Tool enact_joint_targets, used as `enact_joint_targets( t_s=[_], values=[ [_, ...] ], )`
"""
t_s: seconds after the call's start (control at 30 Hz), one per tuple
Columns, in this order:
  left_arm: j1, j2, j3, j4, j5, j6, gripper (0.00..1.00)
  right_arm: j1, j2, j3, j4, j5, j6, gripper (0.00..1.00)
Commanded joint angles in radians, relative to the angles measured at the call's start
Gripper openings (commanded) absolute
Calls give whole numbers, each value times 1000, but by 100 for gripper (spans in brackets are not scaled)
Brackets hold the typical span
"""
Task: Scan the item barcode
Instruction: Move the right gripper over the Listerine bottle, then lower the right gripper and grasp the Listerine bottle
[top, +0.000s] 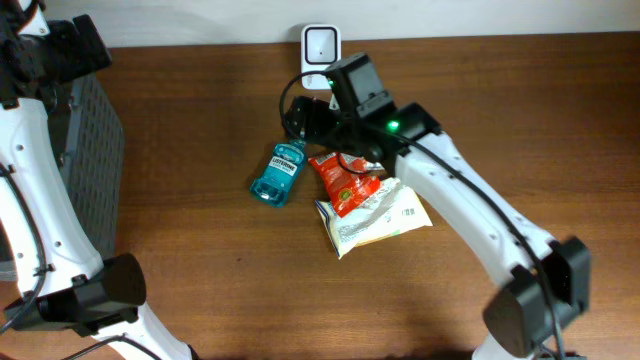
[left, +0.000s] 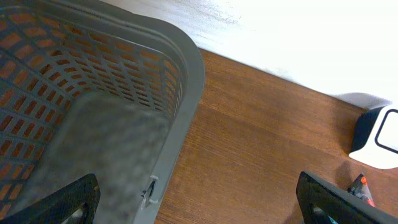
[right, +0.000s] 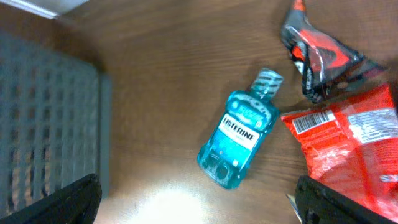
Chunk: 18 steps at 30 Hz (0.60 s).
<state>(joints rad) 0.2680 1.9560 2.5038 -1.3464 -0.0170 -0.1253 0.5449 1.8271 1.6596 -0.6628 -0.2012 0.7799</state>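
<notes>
The right gripper (right: 199, 204) hangs above the desk (top: 300, 290) with its jaws spread wide and nothing between them. The mouthwash bottle (right: 239, 138) lies on its side just ahead of it and a little toward its right finger, cap pointing away. The red pouch (right: 357, 134) is farther out past that right finger, with a printed barcode facing up, and a dark wrapper (right: 317, 56) lies beyond the pouch. From above, a white packet (top: 378, 215) lies partly under the pouch. The scanner (top: 320, 45) stands at the desk's far edge, beyond the gripper and the whole cluster. The left gripper (left: 199, 205) is also wide open and empty, poised over the rim of the grey basket (left: 180, 81), well away from the items.

The bottle looks the likeliest pick, and its rounded body could roll or squirt sideways if the jaws close off-centre or across the tapering neck. No barcode shows on its upper face, so it may need turning before the scanner can read it, and a loose hold could slip during that turn. A descent drifting rightward could catch the pouch's edge and drag it and the packet along.
</notes>
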Motion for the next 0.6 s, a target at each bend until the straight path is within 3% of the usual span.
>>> enact_joint_targets(
  t_s=[0.0, 0.23, 0.57],
  values=[
    [3, -8, 1, -1, 6, -9, 99, 6, 84, 25, 23, 29, 129, 99],
    [3, -8, 1, -1, 7, -9, 99, 6, 190, 230, -220, 42, 55, 99],
    [3, -8, 1, -1, 6, -9, 99, 71, 300, 235, -115, 83, 147, 99]
  ],
)
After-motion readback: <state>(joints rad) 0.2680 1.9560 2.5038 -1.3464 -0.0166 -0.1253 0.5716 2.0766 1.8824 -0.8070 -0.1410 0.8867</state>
